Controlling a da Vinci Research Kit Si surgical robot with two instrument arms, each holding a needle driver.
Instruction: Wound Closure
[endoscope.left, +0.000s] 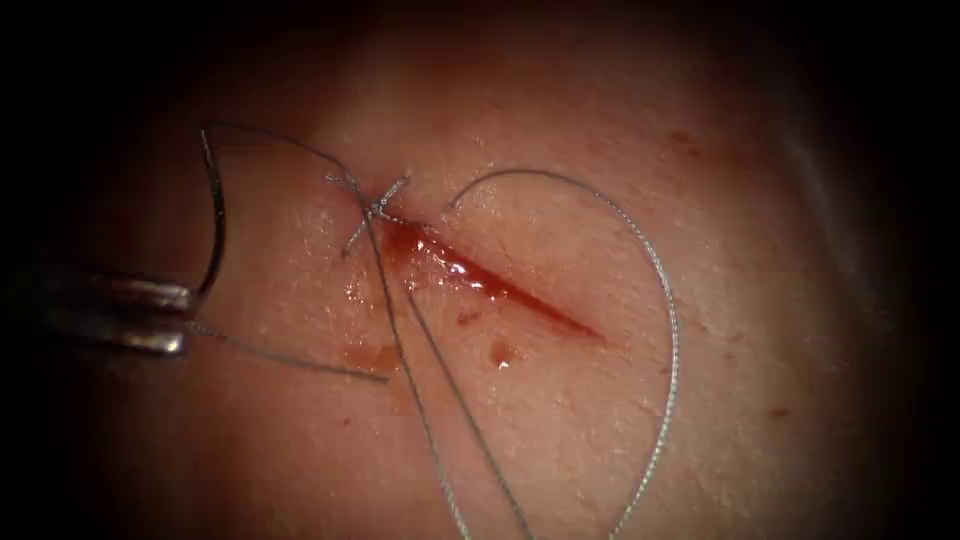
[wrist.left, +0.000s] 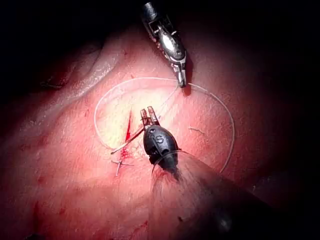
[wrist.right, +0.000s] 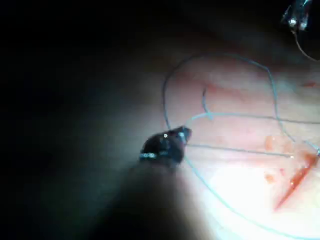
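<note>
Needle (endoscope.left: 220, 225): free of the tissue (endoscope.left: 560, 430), standing clear on the left side of the cut (endoscope.left: 490, 285), well apart from it.
Needle axis: runs up and down in the endoscope view, with the bow of the curve turned toward the cut.
Left tool (endoscope.left: 188, 318): comes in from the left edge and is closed on the needle close to its lower end. The rest of the curve rises free above the jaws.
Right tool (wrist.left: 182, 77): seen in the left wrist view beyond the cut, its tip just beside a strand of the loop. What it holds cannot be told.
Nearer arm: the left, judged by its hold on the needle. The cut lies to the right of its jaws.
Thread (endoscope.left: 672, 330): leaves the needle's upper end and arcs right to the knot. A wide loop lies on the tissue to the right of the cut, and two strands run down across the tissue, one over the knot and one from the skin below it. A further strand leads from the left jaws toward the lower right.
Knot (endoscope.left: 375, 207): sits at the cut's upper left end, with short thread ends sticking out around it.
Red fluid (endoscope.left: 430, 250): lies along the cut, thickest just below the knot, with small spots nearby.
Cut state: one stitch tied at the upper left end, the remainder open.
Obstruction, as judged: the two strands running down across the tissue lie between the needle and the open length of the cut.
</note>
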